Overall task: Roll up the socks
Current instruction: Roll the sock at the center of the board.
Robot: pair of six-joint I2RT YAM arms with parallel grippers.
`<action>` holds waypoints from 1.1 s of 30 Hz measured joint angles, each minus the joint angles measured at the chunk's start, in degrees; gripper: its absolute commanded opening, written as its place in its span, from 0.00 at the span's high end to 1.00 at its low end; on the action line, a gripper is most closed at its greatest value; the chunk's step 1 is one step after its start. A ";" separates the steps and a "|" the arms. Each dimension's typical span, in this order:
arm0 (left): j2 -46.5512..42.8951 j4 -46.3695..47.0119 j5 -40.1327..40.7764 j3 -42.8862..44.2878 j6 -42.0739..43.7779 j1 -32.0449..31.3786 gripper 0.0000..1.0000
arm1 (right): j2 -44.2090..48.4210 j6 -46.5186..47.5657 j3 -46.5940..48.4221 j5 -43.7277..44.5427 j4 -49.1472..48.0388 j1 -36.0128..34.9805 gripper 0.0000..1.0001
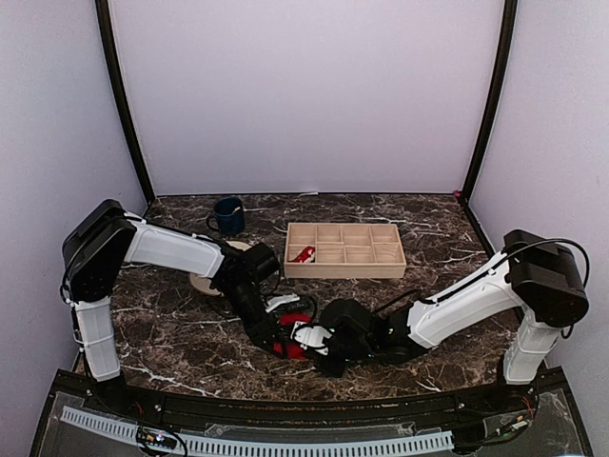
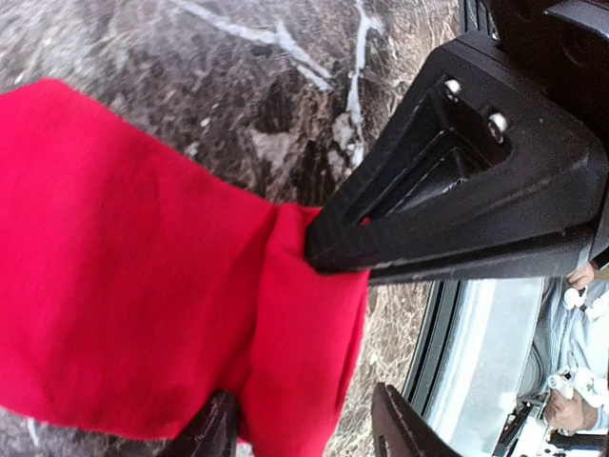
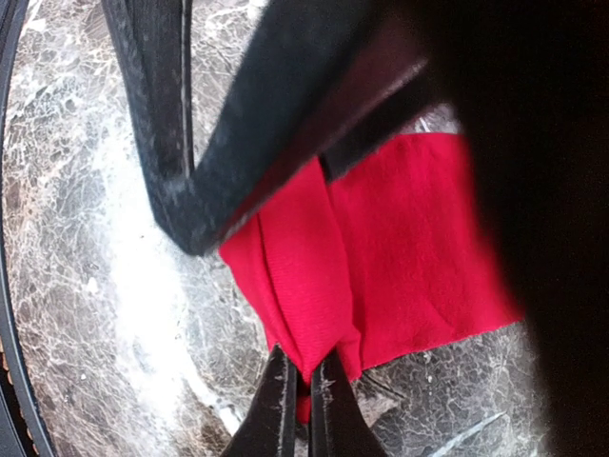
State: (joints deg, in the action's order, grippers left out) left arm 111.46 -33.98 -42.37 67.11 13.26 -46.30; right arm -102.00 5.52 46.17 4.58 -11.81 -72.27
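Observation:
The red socks [image 1: 290, 348] lie bunched on the marble table near its front edge, between both grippers. In the left wrist view the socks [image 2: 124, 286] fill the left side as a wide flat piece with a fold. My left gripper [image 2: 304, 428] stands open astride that fold; one finger touches the cloth, the other stands apart from it. My right gripper [image 3: 304, 405] is shut on a pinched ridge of the socks [image 3: 400, 257]. From above, the left gripper [image 1: 282, 335] and right gripper [image 1: 306, 337] meet tip to tip over the cloth.
A wooden compartment tray [image 1: 344, 268] with a small red item [image 1: 303, 253] in it stands behind the grippers. A dark blue mug [image 1: 228, 215] is at the back left. A beige plate [image 1: 203, 283] shows partly under the left arm. The table's front rail [image 2: 447, 343] is close.

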 measured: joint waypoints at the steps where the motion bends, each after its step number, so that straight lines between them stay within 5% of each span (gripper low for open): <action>1: -0.26 0.13 0.13 -0.31 -0.22 0.20 0.50 | 0.00 -0.26 0.02 0.13 0.07 0.00 0.99; 16: -3.58 2.69 1.55 -3.54 -3.06 2.47 0.50 | 0.02 -1.62 1.70 0.44 3.30 0.00 0.99; 33: -17.29 15.17 7.98 -14.91 -9.99 5.25 0.52 | -1.60 -3.54 7.13 -1.92 10.71 0.00 0.99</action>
State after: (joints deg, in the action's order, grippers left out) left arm 94.17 -18.81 -34.39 52.21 3.27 -41.06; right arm -103.59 1.98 53.30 2.66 -1.10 -72.27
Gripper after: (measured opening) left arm 0.486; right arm 0.037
